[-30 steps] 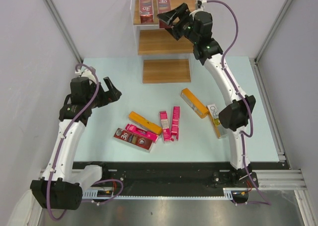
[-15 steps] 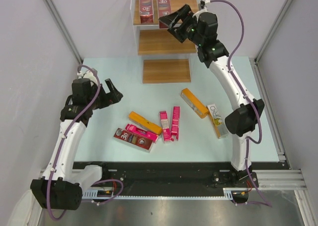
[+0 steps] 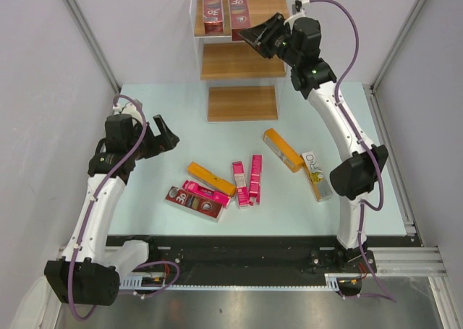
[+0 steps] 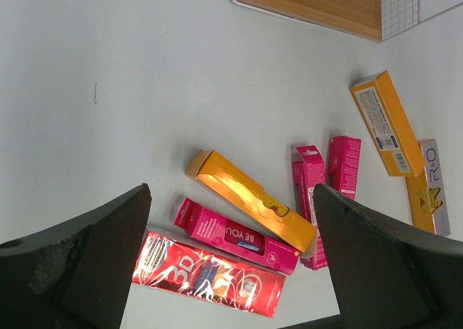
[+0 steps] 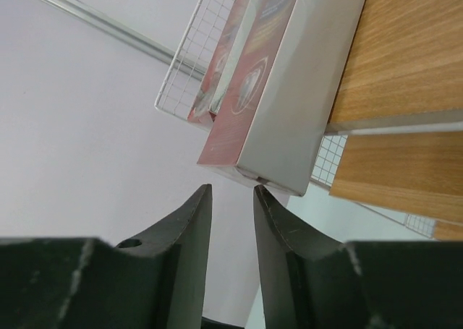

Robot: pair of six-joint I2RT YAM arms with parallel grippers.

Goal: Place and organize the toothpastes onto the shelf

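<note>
The shelf [image 3: 240,63] stands at the back, and two dark red toothpastes [image 3: 212,9] [image 3: 239,14] lie on its top board. My right gripper [image 3: 247,35] hangs just in front of the right one. In the right wrist view its jaws [image 5: 231,190] are narrowed to a slim gap with nothing between them, right below that carton's end [image 5: 249,90]. Several toothpastes lie on the table: a dark red one [image 3: 193,202], pink ones [image 3: 206,193] [image 3: 240,183] [image 3: 255,178] and orange ones [image 3: 210,178] [image 3: 283,150]. My left gripper [image 3: 170,137] hovers wide open to their left [image 4: 231,191].
An orange and white carton [image 3: 316,176] lies beside the right arm's elbow. The shelf's lowest board [image 3: 242,103] rests on the table's far middle. White wire mesh edges the shelf [image 5: 195,76]. Grey walls and metal posts close in both sides.
My right gripper's jaws have narrowed from wide to a slim gap, and it has drawn slightly right of the top-tier carton. The left arm has barely moved.
</note>
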